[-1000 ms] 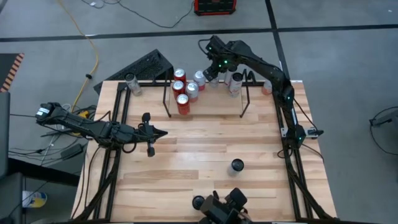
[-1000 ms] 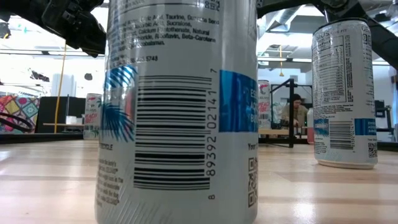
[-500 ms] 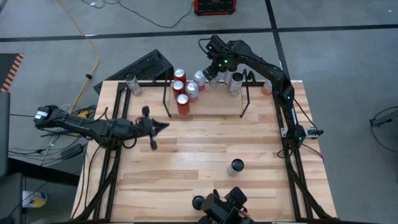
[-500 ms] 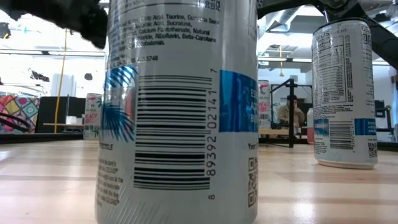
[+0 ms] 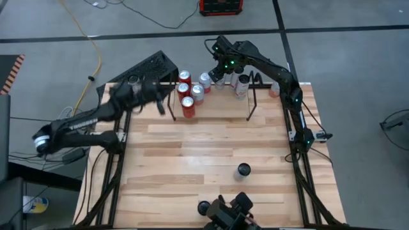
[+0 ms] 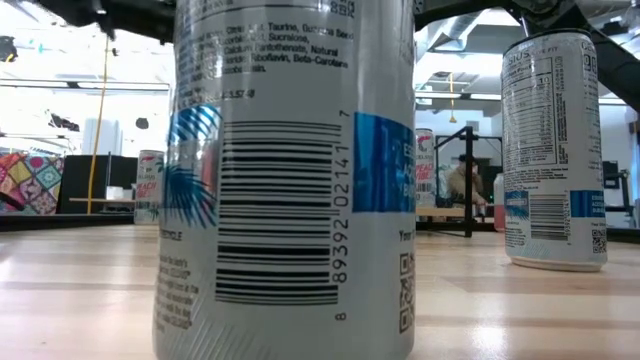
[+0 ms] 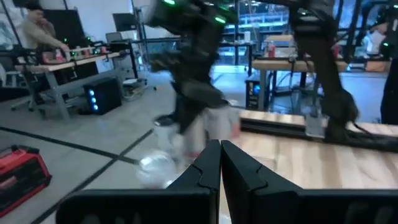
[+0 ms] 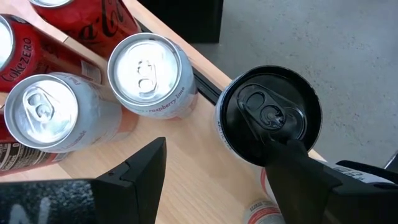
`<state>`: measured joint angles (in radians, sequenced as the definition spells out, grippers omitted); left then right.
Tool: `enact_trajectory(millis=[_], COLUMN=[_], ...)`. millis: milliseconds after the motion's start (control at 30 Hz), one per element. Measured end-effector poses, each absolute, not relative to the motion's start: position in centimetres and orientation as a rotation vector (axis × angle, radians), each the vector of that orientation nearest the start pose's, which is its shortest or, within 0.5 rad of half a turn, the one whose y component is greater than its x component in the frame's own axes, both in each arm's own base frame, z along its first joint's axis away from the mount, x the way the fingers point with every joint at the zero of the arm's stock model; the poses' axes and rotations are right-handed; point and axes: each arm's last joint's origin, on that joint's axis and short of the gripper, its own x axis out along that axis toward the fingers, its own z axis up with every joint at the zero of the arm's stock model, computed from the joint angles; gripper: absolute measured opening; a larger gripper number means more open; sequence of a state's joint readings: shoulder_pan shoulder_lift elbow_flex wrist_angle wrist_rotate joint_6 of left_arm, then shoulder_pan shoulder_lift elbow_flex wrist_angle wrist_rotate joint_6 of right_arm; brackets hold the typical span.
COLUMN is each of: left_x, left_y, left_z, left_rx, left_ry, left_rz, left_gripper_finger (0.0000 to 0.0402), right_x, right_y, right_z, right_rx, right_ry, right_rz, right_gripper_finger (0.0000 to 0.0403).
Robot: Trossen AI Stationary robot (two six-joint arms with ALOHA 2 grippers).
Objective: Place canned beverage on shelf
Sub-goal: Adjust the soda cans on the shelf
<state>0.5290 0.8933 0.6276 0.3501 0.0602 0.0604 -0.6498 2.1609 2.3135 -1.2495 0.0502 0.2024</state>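
Note:
The shelf [image 5: 250, 102], a low rack of thin black rods, stands at the table's far edge. Inside it are several red cans [image 5: 187, 104] and silver-topped cans [image 8: 147, 68]. A black-topped can [image 8: 268, 115] stands with them. My right gripper [image 8: 217, 149] is open above these cans [image 5: 220, 75], pointing down; one finger is beside a silver-topped can and the other is over the black-topped can's rim. My left gripper [image 7: 219, 165] is shut and empty, raised near the shelf's left end [image 5: 163, 102]. Two more cans stand near the table's near edge [image 5: 243, 169], [image 6: 290, 170]. My right gripper has one finger [image 8: 298, 168] overlapping the near rim of the black-topped can's top [image 8: 283, 140], seen from above. I cannot tell whether it touches the can. The can stands upright on the shelf.
A lone can [image 5: 134, 83] stands at the far left corner inside the rail. Black rails [image 5: 118, 160] run along both sides of the table. A second can [image 6: 550, 150] stands right of the one close to the low camera. The middle of the wooden table [image 5: 204, 147] is bare.
My left arm has swung quickly from the table's left middle toward the far edge and the shelf's left end, with its fingers staying shut. My right arm and the cans have kept still.

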Motion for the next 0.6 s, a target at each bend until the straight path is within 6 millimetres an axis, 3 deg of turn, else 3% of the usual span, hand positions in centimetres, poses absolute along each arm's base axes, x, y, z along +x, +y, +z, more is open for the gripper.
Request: enact_trajectory(millis=[167,300,600], left_x=[19.6,22.1,27.7], left_y=[16.3,21.2,30.6], left_z=[34.4,35.6,32.0], left_rx=[0.041,0.033,-0.116], left_ry=[0.006,0.049,0.118], left_rz=[0.436,0.457,0.473], left_gripper_finger=[0.0000,0.0000,0.0000], right_x=[35.3,35.4,35.4], right_y=[-26.9,-26.9,-26.9], right_z=[33.3,33.3,33.4], right_rx=[0.504,0.503,0.503], right_ry=[1.007,1.007,1.004], right_rz=[-0.735,-0.735,-0.735], right_gripper_finger=[0.0265,0.0265,0.0265])
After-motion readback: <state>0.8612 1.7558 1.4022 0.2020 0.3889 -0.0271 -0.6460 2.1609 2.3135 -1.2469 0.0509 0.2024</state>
